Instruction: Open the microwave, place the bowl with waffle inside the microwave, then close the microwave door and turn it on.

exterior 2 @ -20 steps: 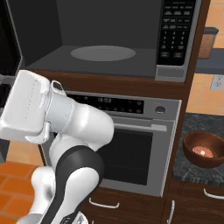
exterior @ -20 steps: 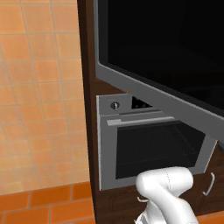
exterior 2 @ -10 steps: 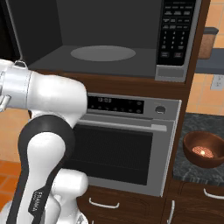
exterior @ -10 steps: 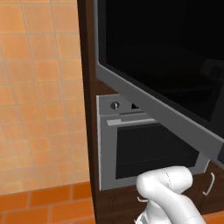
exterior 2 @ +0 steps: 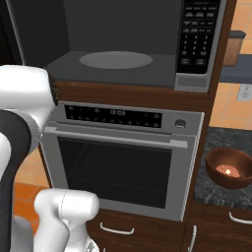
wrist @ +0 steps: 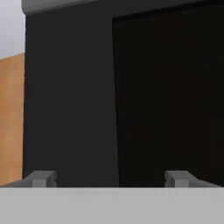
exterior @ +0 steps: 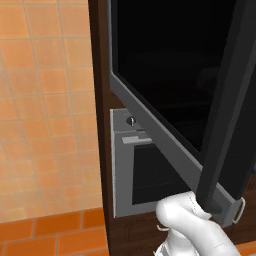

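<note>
The microwave (exterior 2: 118,54), set in dark wood above the oven (exterior 2: 123,157), stands with its door (exterior: 165,85) swung wide. The gripper (wrist: 111,178) faces black glass, fingers spread, apparently holding nothing. The bowl (exterior 2: 230,167) sits at the counter's (exterior 2: 216,142) near edge.

Cut off by the top and right edges in the left base view: wide black glass microwave door (exterior: 170,75). Hides much of the silver oven (exterior: 145,170) beneath. Contents of brown wooden bowl (exterior 2: 229,167): too small to identify.
</note>
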